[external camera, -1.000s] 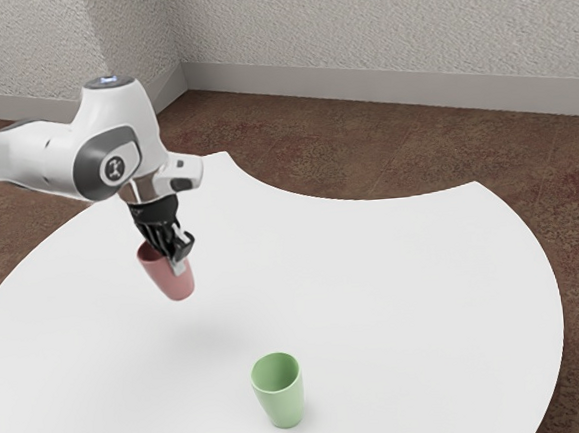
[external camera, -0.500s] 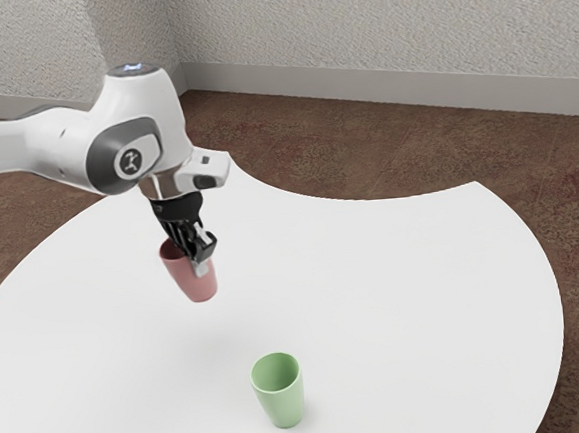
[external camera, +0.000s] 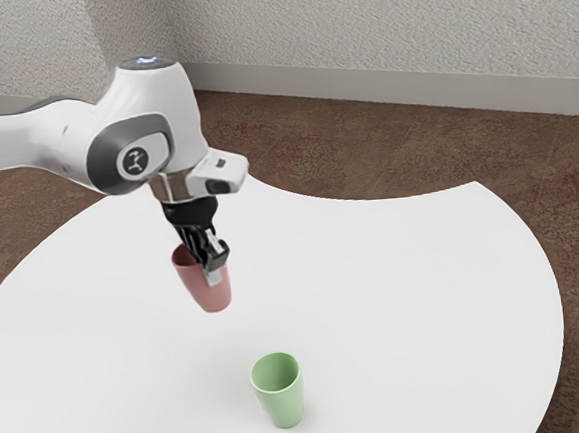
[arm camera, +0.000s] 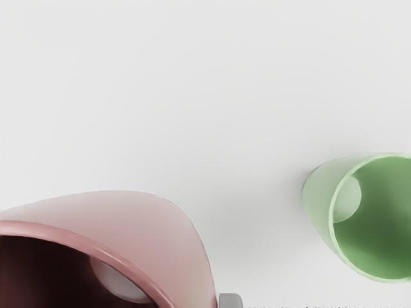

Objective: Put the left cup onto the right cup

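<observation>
Gripper: our gripper (external camera: pixel 213 258) is closed down to a narrow gap on the rim wall of the pink cup (external camera: pixel 207 285), one finger apparently inside the mouth and one outside.
Pink cup: it hangs in the air above the white table (external camera: pixel 414 267), mouth up and tilted a little.
Green cup: the green cup (external camera: pixel 278 388) stands upright on the table with its mouth open. It is apart from the pink cup, nearer the camera and slightly toward the exterior view's right.
Step in hand: we judge this to be the carry toward the green cup, with the stacking not yet begun.
Alignment: in the wrist view the green cup (arm camera: pixel 366 215) sits off to one side of the held cup (arm camera: pixel 128 231), so we are not over it yet.
Doing it well: we should centre the pink base over the green mouth before lowering, level the tilt, descend slowly, and let go only once the base is seated.
Risk: a lowered edge could catch the green rim and tip that cup.
</observation>
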Tool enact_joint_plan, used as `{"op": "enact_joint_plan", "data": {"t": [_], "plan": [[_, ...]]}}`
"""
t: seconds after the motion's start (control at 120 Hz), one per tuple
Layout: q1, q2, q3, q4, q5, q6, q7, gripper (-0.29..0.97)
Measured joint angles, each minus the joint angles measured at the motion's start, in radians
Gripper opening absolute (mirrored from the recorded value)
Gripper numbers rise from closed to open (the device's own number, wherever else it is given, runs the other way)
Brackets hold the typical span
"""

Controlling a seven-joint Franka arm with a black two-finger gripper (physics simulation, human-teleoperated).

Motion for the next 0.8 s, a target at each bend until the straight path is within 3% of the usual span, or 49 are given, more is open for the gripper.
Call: {"op": "enact_joint_plan", "data": {"t": [0.8], "plan": [[-0.017, -0.03, -0.152, -0.032, -0.045, -0.026, 0.002, -0.1]]}}
